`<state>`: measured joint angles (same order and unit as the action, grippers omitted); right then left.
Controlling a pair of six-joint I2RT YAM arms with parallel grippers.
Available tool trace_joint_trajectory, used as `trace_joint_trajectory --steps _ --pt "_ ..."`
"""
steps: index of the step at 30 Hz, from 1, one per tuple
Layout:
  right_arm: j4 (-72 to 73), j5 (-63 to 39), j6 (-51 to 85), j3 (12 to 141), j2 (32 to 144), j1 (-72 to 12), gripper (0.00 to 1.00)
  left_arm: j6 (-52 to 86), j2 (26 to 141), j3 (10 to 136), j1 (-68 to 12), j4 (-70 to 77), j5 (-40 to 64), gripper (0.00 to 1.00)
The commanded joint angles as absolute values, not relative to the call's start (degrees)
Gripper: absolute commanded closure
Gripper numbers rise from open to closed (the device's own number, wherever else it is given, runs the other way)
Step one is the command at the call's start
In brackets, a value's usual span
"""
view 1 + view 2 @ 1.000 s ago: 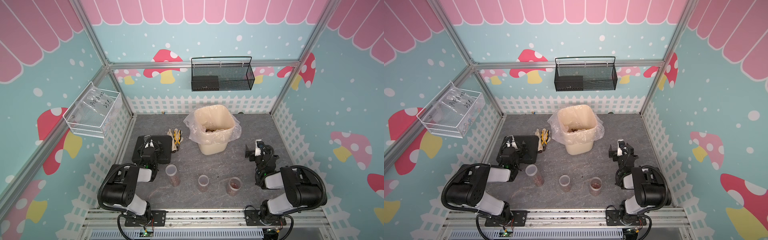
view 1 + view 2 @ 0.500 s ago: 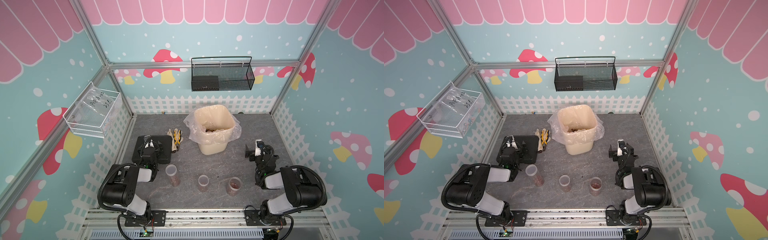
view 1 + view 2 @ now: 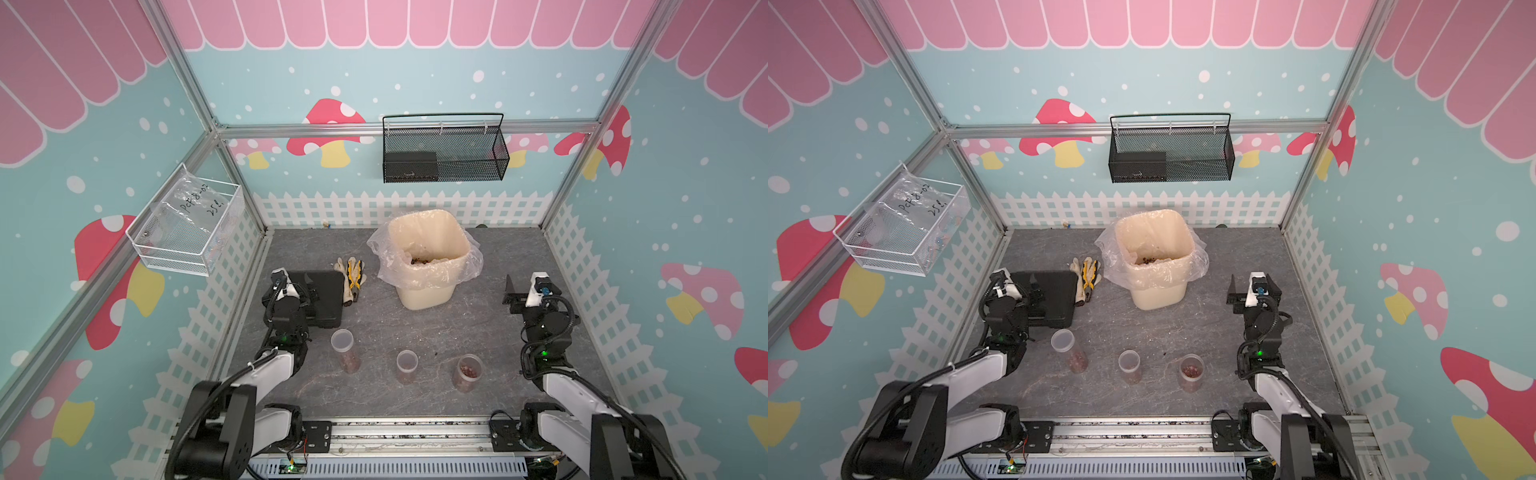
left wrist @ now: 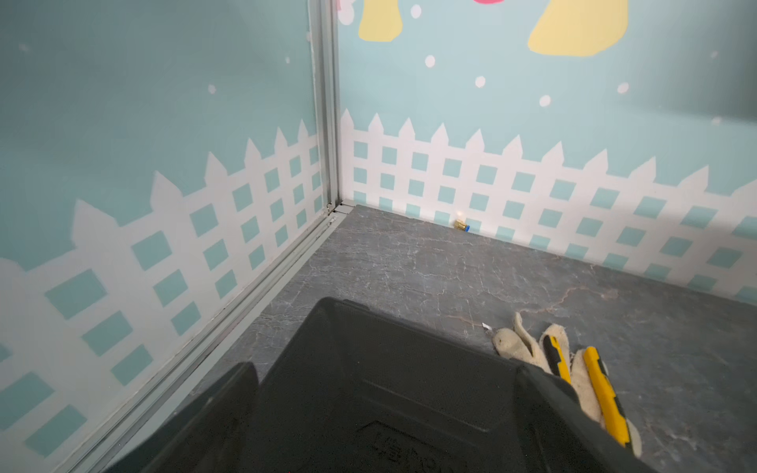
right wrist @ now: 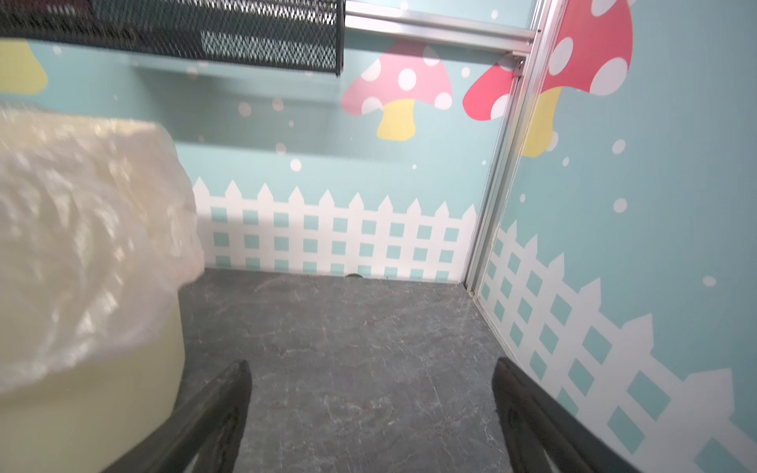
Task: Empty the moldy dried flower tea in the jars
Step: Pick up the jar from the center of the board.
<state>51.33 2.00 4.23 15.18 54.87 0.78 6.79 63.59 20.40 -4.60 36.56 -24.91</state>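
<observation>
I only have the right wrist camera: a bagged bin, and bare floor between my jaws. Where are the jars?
Observer: Behind your camera, in a row between the two arms: the tall jar, the middle jar and the wide jar.
Operator: Is there tea in them?
Observer: Yes, reddish tea lies at the bottom of each.
Operator: And the left side?
Observer: The left gripper is over the black case, jaws open and holding nothing.
</observation>
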Motion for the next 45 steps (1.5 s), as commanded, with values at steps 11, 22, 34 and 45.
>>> trace_joint_trajectory --steps 11,22,34,45 --pt "6.29 -28.18 11.8 40.7 45.55 0.27 0.09 26.72 33.59 35.66 -6.32 -8.44 -1.29 0.01" --pt "-5.6 -31.54 0.57 55.63 56.82 -19.16 0.07 22.44 47.55 47.43 -6.5 -22.19 23.03 0.0" --pt "-1.28 -22.49 -10.27 61.25 72.91 -45.99 0.01 16.26 46.27 45.81 -6.42 -27.71 14.38 0.01" --pt "3.86 -23.91 -16.96 65.75 87.91 -59.41 0.0 16.5 43.27 44.48 -6.31 -28.34 11.69 0.01"
